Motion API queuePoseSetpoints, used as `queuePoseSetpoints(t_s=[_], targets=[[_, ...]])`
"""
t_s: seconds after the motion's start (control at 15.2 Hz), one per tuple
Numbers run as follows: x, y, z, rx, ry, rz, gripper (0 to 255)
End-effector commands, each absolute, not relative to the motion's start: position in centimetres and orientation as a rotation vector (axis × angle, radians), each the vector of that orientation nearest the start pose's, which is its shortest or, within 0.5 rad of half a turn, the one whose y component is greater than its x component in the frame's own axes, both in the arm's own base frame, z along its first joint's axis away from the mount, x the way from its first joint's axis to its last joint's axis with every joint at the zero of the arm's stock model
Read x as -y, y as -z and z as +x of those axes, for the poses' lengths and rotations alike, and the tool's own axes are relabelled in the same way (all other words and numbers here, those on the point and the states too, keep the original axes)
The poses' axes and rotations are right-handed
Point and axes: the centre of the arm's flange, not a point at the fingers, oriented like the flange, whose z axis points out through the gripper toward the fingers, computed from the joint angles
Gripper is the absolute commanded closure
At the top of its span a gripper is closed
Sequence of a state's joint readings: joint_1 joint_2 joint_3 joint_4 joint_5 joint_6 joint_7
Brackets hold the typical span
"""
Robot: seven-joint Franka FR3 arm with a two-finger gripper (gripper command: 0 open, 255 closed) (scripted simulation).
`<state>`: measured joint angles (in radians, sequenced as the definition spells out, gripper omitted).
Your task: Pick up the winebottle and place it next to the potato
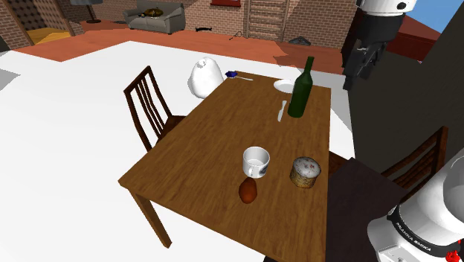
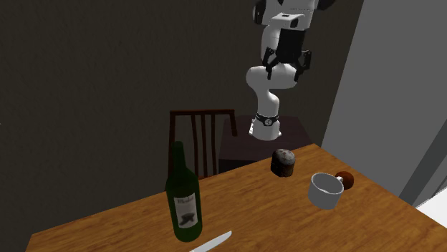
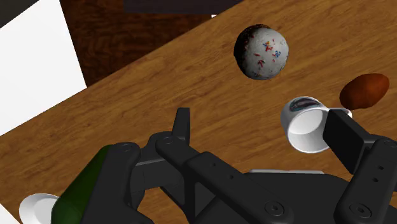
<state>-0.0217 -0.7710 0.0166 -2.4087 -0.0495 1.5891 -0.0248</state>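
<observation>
Winebottle (image 1: 300, 93), dark green, is standing upright at the far end of the wooden surface (image 1: 216, 141) in the shoulder view. We are hanging high above that surface, so we are judging this step to be the approach. We are planning to descend beside the bottle and close on its body below the shoulder, keeping it upright. The white mug (image 1: 256, 161) and the sprinkled cupcake (image 1: 305, 172) are crowding the potato (image 1: 248, 192), well apart from the bottle, so we are aiming for bare wood on its free side. The knife (image 1: 281, 112) is lying just beside the bottle, and we are steering around it. Our fingers (image 3: 182, 124) are standing wide apart, holding nothing.
</observation>
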Motion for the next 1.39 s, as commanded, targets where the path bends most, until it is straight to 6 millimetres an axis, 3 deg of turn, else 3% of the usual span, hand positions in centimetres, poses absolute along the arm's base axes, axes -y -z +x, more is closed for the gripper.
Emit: queuePoseSetpoints(t_s=[0.0,1.32], targets=[[0.6,-56.3,31.0,0.027,-0.08,-3.201,0],[18.1,-52.3,50.2,-0.065,-0.056,-3.195,0]])
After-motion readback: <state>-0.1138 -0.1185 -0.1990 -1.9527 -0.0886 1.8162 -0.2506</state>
